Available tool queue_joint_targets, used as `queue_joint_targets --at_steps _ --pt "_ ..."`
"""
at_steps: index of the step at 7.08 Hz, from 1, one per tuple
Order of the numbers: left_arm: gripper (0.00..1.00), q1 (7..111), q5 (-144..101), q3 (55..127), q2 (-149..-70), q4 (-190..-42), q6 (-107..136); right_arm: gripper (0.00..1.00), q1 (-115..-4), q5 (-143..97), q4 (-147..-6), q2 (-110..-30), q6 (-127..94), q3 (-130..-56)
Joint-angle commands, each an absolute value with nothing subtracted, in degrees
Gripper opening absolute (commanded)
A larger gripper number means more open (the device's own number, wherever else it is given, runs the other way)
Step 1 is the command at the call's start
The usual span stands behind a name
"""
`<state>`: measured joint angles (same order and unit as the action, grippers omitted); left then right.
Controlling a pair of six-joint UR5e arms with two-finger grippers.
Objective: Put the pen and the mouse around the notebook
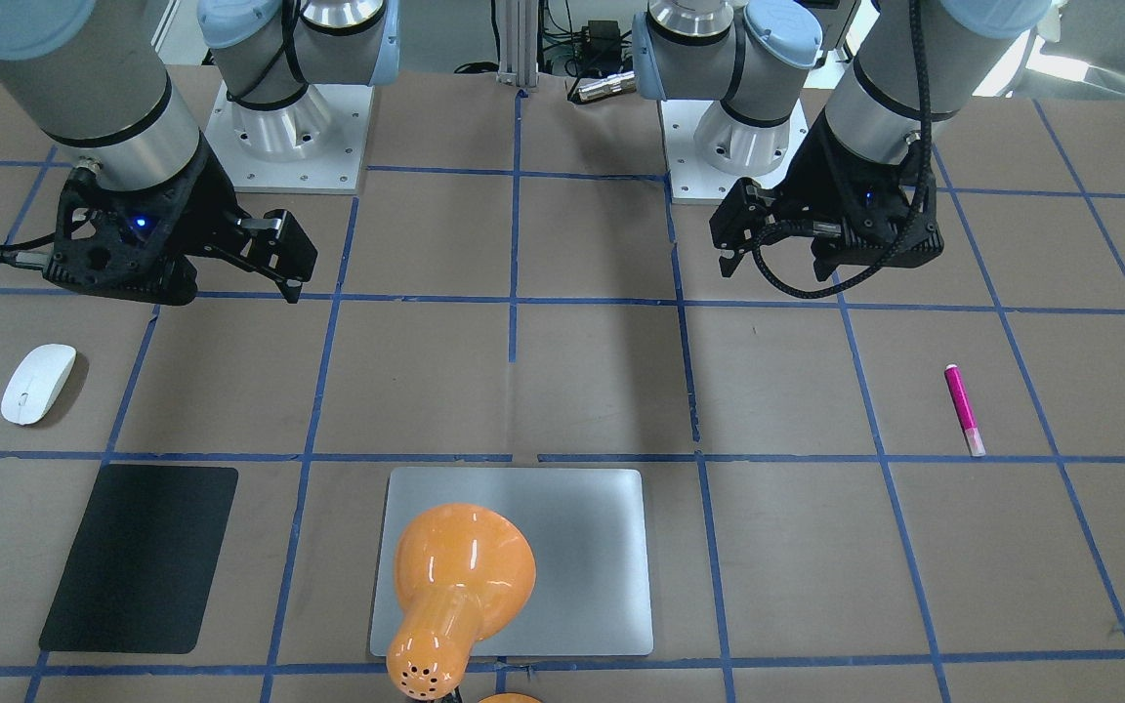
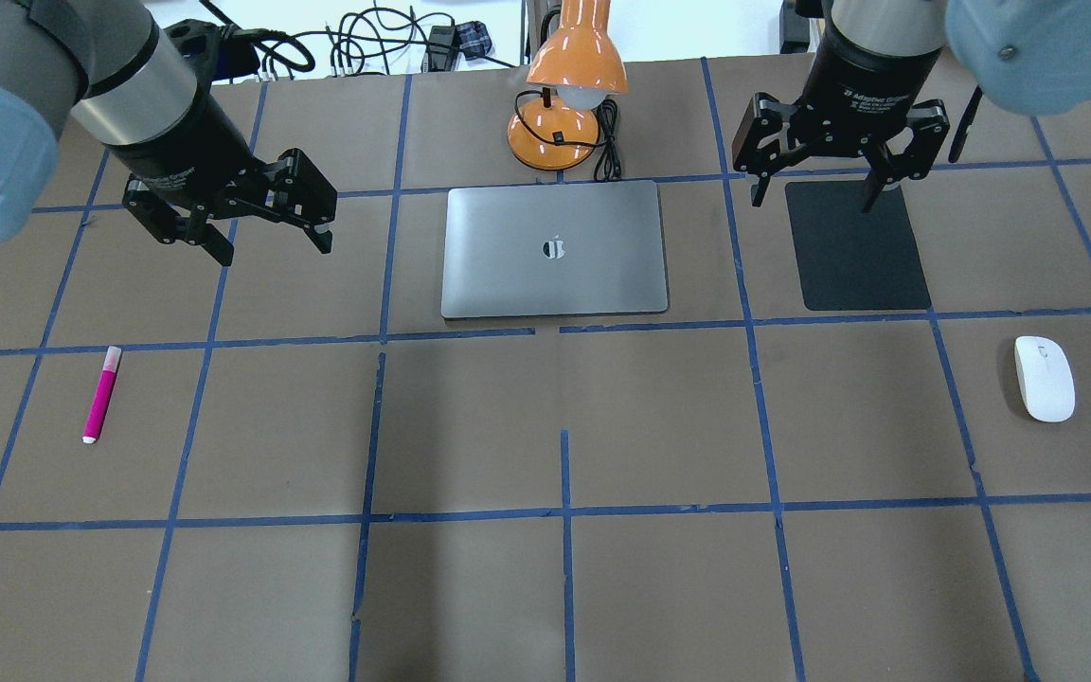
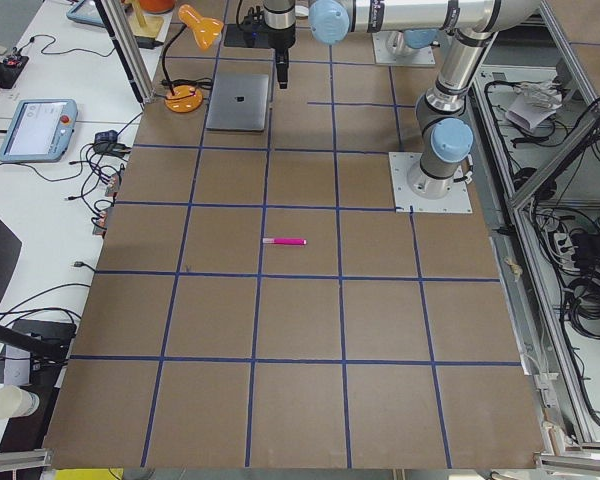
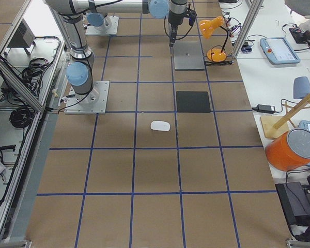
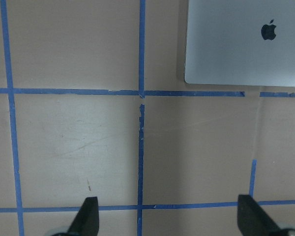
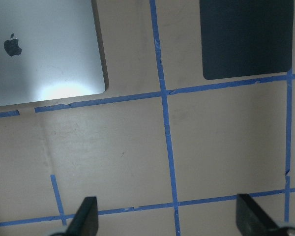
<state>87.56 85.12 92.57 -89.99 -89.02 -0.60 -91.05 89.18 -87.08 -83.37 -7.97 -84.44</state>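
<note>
Your left gripper (image 2: 273, 248) and right gripper (image 2: 813, 201) both hover with jaws apart, holding nothing. The pen (image 2: 100, 394) lies on the table (image 2: 659, 426) well left of the notebook (image 2: 555, 248), the mouse (image 2: 1044, 378) well to its right, so it seems you have both placements left to do

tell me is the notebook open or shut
Shut. The notebook lies as one flat closed slab, logo side up, with no screen or keyboard showing.
</note>
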Motion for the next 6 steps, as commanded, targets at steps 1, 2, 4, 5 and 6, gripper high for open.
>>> queue_joint_targets --at_steps 1,2,4,5,6 --pt "1.00 87.4 85.2 92.8 -89.2 -90.7 -0.6 1.00 -91.1 89.1 -87.6 -83.4 -8.1 -84.5" --pt "1.00 87.3 85.2 93.2 -89.0 -90.6 -0.6 1.00 -91.1 89.1 -87.6 -83.4 -8.6 -84.5" --pt "1.00 87.2 85.1 94.1 -88.7 -90.6 -0.6 1.00 -88.5 89.2 -87.4 -83.0 -7.0 -86.2" --pt "1.00 87.2 86.8 95.0 -88.5 -90.1 -0.9 1.00 -85.3 91.7 -87.2 -83.0 -7.0 -88.6" --pt "1.00 87.2 87.0 95.1 -88.1 -90.3 -0.9 1.00 -80.3 95.4 -89.4 -83.4 -5.1 -93.4"
